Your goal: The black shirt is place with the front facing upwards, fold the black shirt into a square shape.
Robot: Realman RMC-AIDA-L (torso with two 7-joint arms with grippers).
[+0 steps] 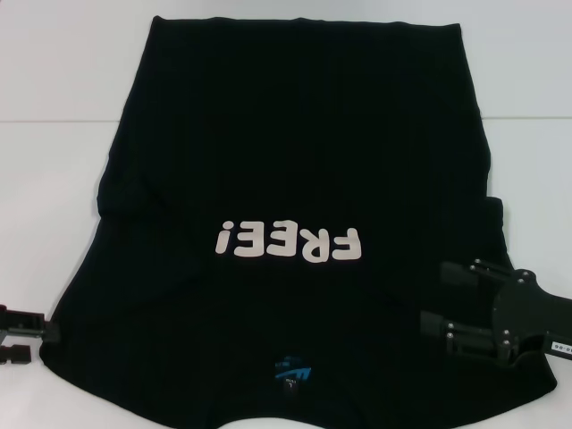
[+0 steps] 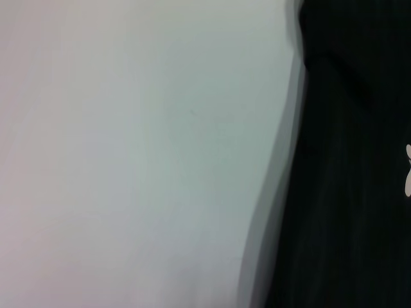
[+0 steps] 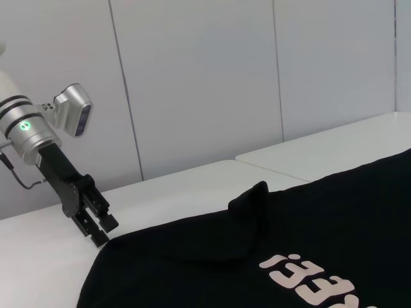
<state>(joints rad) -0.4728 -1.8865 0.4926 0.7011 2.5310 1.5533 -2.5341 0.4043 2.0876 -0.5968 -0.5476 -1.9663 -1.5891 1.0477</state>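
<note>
black shirt (image 1: 295,179) flat, sleeve fold (image 3: 253,196) raised — right wrist

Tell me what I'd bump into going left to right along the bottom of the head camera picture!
Left claw at the shirt's left edge → black shirt with its blue neck label → right claw over the shirt's right side.

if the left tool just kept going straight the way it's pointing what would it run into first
Probably the black shirt. The left tool sits at the shirt's near left edge, pointing in toward the cloth, as the right wrist view also suggests. Its height above the white table is unclear.
</note>
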